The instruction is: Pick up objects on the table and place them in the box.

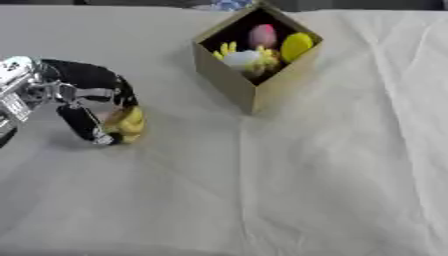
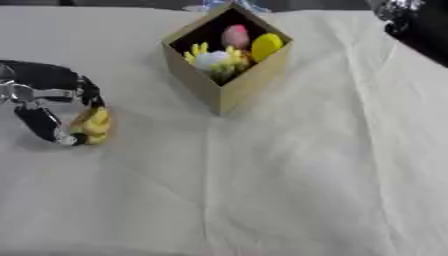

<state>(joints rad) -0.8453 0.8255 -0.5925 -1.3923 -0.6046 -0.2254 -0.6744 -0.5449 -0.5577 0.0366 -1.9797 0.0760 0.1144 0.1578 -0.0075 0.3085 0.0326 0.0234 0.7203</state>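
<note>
The left robot hand [image 1: 92, 107] curls its fingers and thumb around a small yellow object [image 1: 129, 123] on the white-draped surface [image 1: 289, 190], left of the open cardboard box [image 1: 254, 55] holding colourful items.

My left hand [image 1: 83, 107] hides only the left side of the yellow object [image 1: 131, 124] its fingers curl round, but it is blurred, so I can't tell what it is. My left arm runs off the picture's edge behind the hand. Far from it, in the box [image 2: 197, 80], I see only blurred shapes (pink, yellow, white). My right hand shows only at the top right corner of my right eye's view.
</note>
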